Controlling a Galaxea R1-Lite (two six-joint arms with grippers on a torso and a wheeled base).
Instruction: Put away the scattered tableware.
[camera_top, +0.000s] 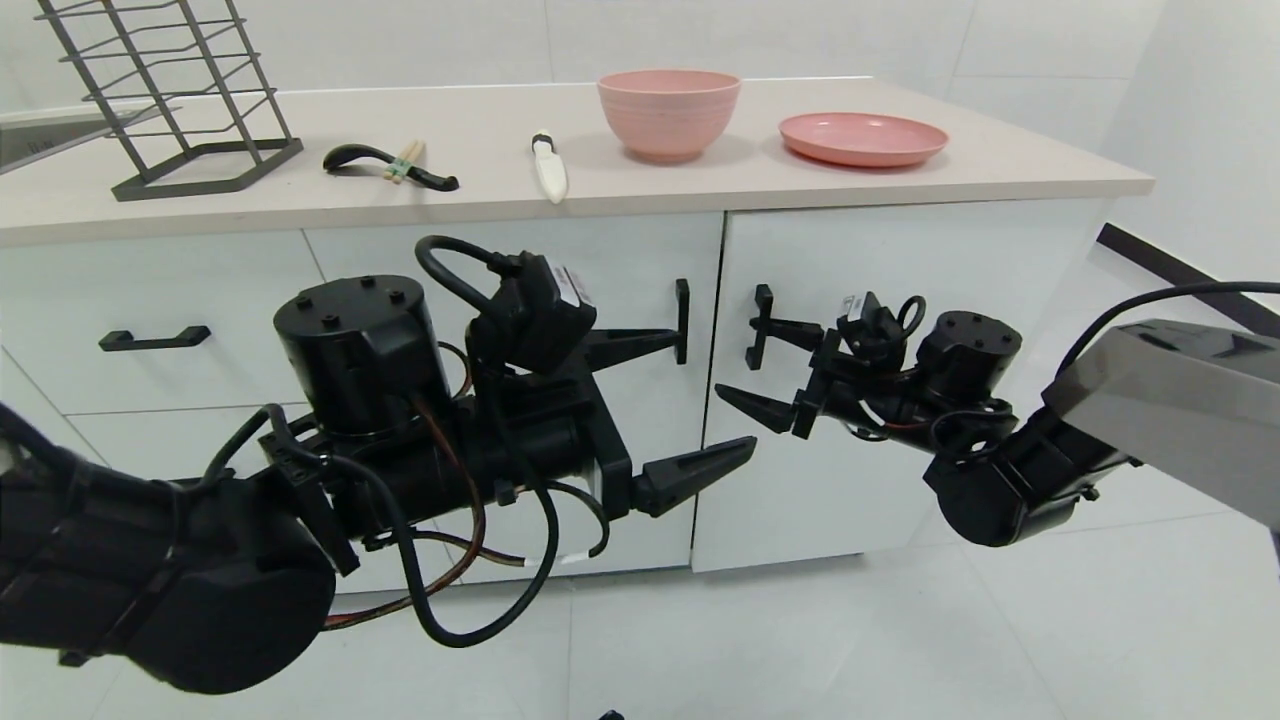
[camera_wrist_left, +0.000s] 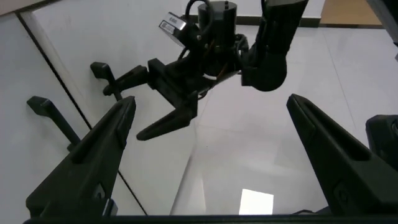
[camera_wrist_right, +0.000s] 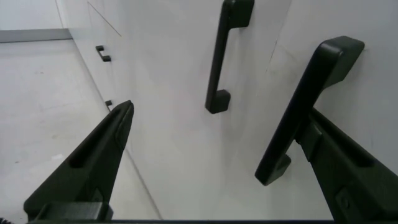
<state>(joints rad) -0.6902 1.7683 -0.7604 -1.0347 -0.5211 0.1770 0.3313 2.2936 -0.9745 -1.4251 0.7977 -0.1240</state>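
While both arms hang low in front of the cabinet doors, all the tableware lies above and beyond them on the counter (camera_top: 300, 205). The left gripper (camera_top: 712, 392) is spread wide and holds nothing. The right gripper (camera_top: 748, 358) is likewise spread and empty. Each sits close to a vertical door handle, the left handle (camera_top: 682, 320) and the right handle (camera_top: 764, 325); contact cannot be confirmed.

From the robot's left, the counter carries a wire rack (camera_top: 205, 172), a black spoon (camera_top: 350, 155) with chopsticks (camera_top: 405, 162) lying over its handle, a white utensil (camera_top: 550, 172), a pink bowl (camera_top: 668, 112) and a pink plate (camera_top: 862, 138). The spoon's long axis runs side to side. The white utensil's runs front to back, with one end near the front edge.

Assessment: the left arm is nearer the spoon, chopsticks and rack, and the right arm is nearer the plate. The bowl stands roughly between the two. Any pick requires a gripper to rise above the counter edge and descend from above. No item appears stowed yet.
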